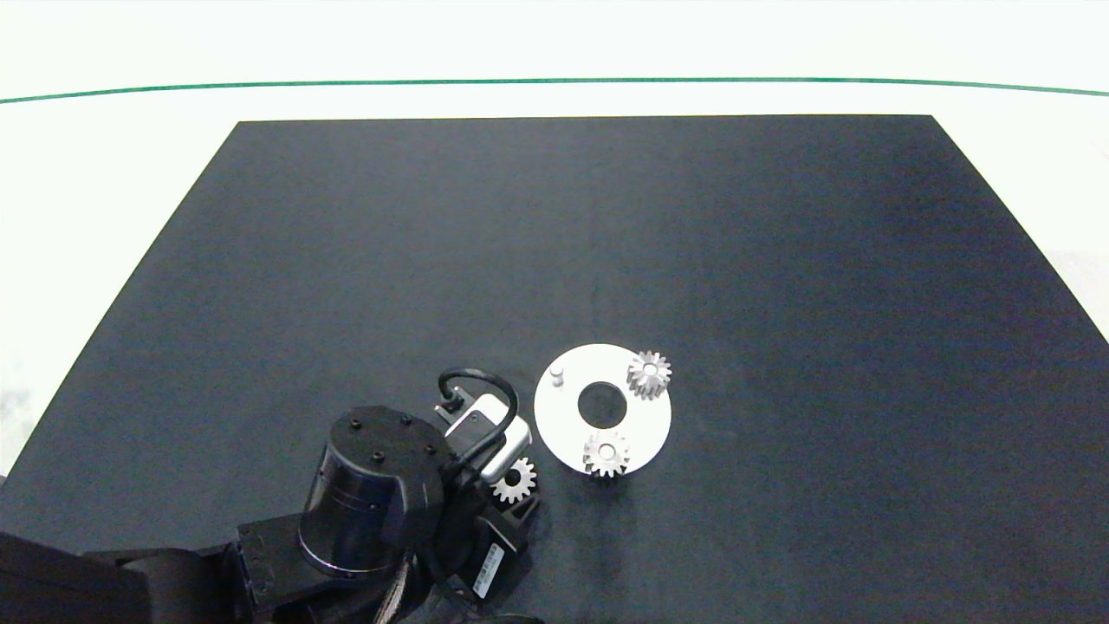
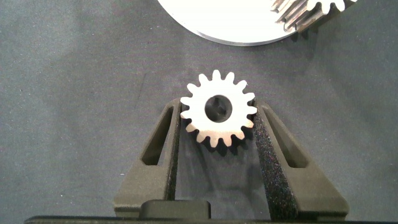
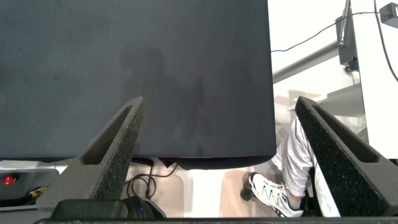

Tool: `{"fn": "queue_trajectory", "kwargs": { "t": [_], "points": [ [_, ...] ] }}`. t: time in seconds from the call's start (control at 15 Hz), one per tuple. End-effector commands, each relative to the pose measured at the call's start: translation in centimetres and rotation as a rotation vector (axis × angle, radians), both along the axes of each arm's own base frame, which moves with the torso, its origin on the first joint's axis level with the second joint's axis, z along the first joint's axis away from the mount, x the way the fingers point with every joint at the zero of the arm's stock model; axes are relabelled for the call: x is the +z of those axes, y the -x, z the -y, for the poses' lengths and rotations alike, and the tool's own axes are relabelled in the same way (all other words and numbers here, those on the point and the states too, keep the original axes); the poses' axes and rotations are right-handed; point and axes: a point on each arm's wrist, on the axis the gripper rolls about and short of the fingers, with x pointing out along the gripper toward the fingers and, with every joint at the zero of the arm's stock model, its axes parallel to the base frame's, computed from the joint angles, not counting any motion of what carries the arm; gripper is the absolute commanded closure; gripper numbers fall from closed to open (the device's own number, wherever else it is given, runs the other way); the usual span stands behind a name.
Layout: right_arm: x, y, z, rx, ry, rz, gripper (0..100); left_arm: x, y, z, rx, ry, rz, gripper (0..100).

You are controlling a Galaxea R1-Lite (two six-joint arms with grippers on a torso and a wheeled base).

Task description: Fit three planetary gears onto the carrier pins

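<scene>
Down at the near-left corner of the dark worktop [image 1: 346, 260] the left arm comes in low, its wrist angled toward the white carrier disc [image 1: 572, 433]. The left gripper [image 2: 217, 134] has its jaws clamped on the third planetary gear [image 2: 218, 108], foam pads pressed against the teeth on both sides, gear lying flat with the bore facing the wrist camera. That gear sits just beside the disc's near-left edge, not on it yet. In the head view the arm's wrist and camera housing cover most of the gripper, so only about half the gear peeks out there.

Two other planetary gears are seated on the disc: one at the far-right rim [image 1: 649, 373] and one at the near rim [image 1: 606, 453], each overhanging the edge a bit. One bare carrier pin [image 1: 556, 374] stands on the far-left side of the disc, beside the centre hole.

Right gripper [image 3: 217, 137] hangs off past the worktop edge with jaws spread wide, nothing between them; beyond it a person's leg and white shoe [image 3: 272, 192] show on the floor
</scene>
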Motion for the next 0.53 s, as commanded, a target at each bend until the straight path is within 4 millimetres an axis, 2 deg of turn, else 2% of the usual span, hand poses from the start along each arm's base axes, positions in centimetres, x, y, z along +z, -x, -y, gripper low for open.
{"fn": "queue_trajectory", "kwargs": {
  "t": [0.07, 0.2, 0.53],
  "points": [
    [0.0, 0.0, 0.0, -0.001, 0.003, -0.005, 0, -0.1, 0.3, 0.4, -0.014, -0.003, 0.001, 89],
    [0.0, 0.0, 0.0, -0.001, 0.004, -0.005, 0, 0.2, 0.2, 0.4, -0.011, 0.006, 0.009, 93],
    [-0.1, 0.1, 0.0, -0.001, 0.003, 0.000, 0, 2.4, 0.2, 0.0, -0.006, 0.044, 0.050, 93]
  ]
}}
